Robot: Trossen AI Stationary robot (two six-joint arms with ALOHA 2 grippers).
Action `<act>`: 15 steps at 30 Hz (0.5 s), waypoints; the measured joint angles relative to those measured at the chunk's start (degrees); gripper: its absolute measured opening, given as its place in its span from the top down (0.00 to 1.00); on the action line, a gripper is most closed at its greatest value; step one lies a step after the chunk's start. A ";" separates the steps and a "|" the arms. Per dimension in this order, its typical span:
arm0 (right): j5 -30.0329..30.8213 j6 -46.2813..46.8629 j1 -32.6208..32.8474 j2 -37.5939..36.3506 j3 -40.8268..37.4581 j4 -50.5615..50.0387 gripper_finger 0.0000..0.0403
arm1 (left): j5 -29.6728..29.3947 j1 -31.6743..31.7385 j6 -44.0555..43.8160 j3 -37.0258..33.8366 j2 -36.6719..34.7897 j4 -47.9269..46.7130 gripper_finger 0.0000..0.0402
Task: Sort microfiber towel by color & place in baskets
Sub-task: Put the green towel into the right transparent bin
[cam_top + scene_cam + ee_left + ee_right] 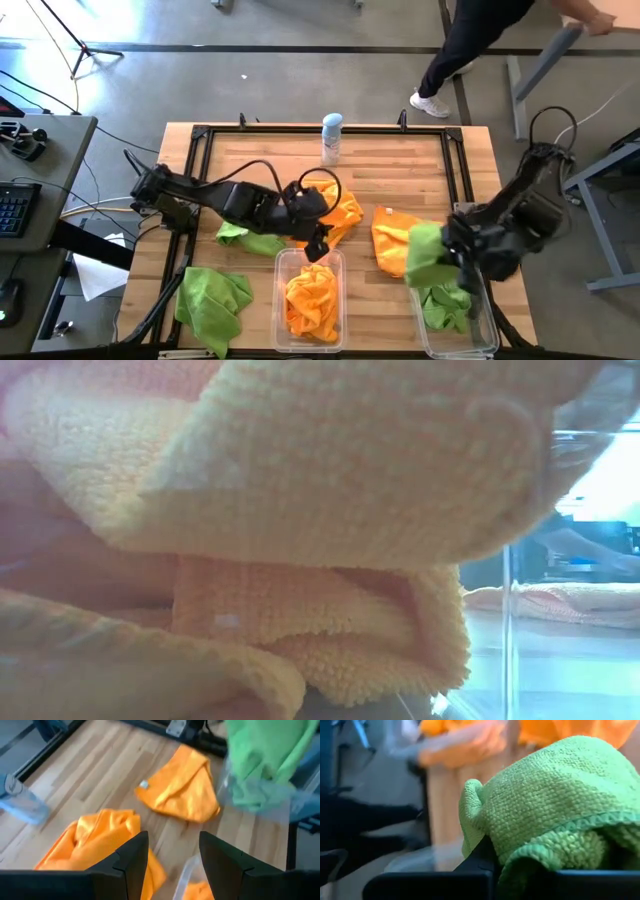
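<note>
The right gripper (452,262), at four o'clock on the tabletop (250,160), has its jaws clenched on a green towel (428,255) beside the right basket (480,340). The left gripper (318,248), jaws released, hangs at six o'clock above the middle basket (282,300) holding an orange towel (312,300).
</note>
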 joint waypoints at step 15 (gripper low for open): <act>-9.48 18.19 14.79 9.91 0.27 -1.49 1.00 | 1.67 -3.65 0.81 0.00 -0.01 -7.57 0.60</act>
